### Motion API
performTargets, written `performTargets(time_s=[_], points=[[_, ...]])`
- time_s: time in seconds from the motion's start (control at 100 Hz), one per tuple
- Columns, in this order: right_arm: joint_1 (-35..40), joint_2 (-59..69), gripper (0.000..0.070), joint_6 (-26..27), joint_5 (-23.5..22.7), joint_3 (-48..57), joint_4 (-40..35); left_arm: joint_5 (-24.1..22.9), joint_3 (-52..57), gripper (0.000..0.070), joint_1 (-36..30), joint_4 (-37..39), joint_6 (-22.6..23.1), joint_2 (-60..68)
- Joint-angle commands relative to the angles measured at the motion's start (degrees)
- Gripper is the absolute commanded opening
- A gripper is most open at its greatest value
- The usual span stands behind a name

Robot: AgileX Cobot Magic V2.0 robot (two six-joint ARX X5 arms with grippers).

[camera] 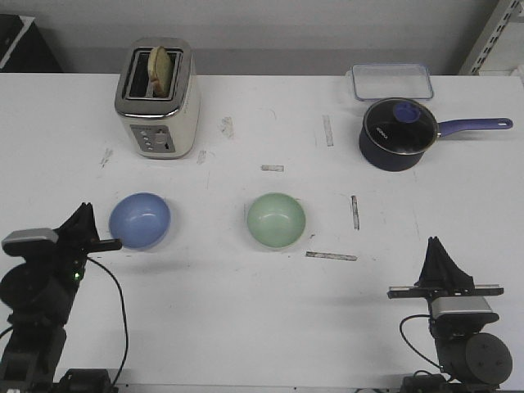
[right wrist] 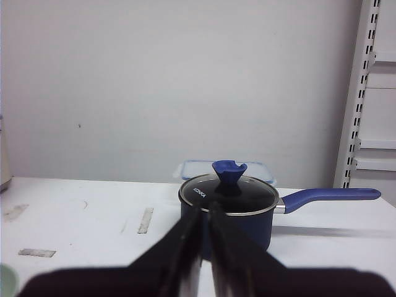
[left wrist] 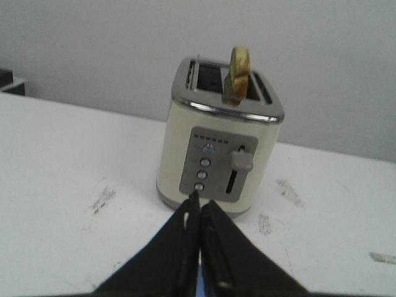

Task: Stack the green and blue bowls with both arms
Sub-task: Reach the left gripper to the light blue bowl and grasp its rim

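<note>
Blue bowl (camera: 140,219) lies just beside the closed, empty left hand (camera: 83,214); green bowl (camera: 276,219) sits well apart from the closed right hand (camera: 436,246).

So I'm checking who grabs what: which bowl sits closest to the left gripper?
The blue bowl, right beside the left gripper. The green bowl sits apart near the table's middle, between both arms.

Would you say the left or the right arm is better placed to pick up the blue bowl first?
Probably the left. The left gripper sits right beside the blue bowl, while the right gripper is far across the table, beyond the green bowl.
</note>
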Motion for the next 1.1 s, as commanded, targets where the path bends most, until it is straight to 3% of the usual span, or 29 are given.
performTargets(time_s=[0.0, 0.16, 0.57, 0.78, 0.84, 0.93, 0.98, 1.02, 1.09], points=[[0.07, -0.04, 0.0007, -0.17, -0.04, 0.22, 0.52, -0.07, 3.48, 0.0009, -0.09, -1.42, -0.07, 4.85], [0.07, -0.04, 0.0007, -0.17, -0.04, 0.22, 0.52, -0.04, 9.16, 0.0009, -0.09, -3.50, -0.83, 15.19], [0.07, -0.04, 0.0007, -0.17, -0.04, 0.22, 0.52, 0.24, 23.67, 0.0008, 1.22, -25.29, -3.54, 31.36], [0.07, -0.04, 0.0007, -0.20, -0.04, 0.22, 0.52, 11.85, 31.69, 0.0015, 5.11, -38.03, -3.52, 39.45], [0.07, -0.04, 0.0007, -0.20, -0.02, 0.22, 0.52, 14.05, 33.55, 0.0109, 6.34, -40.52, -3.80, 41.55], [0.07, -0.04, 0.0007, -0.20, -0.04, 0.22, 0.52, 14.40, 34.82, 0.0384, 8.11, -42.51, -4.55, 43.43], [0.07, -0.04, 0.0007, -0.20, -0.04, 0.22, 0.52, 14.40, 34.82, 0.0495, 8.98, -42.75, -4.28, 44.09], [0.07, -0.04, 0.0007, -0.17, -0.04, 0.22, 0.52, 14.40, 34.82, 0.0534, 9.64, -43.06, -3.98, 44.50], [0.07, -0.04, 0.0007, -0.17, -0.04, 0.22, 0.52, 14.40, 34.82, 0.0533, 10.51, -43.39, -2.86, 45.42]])
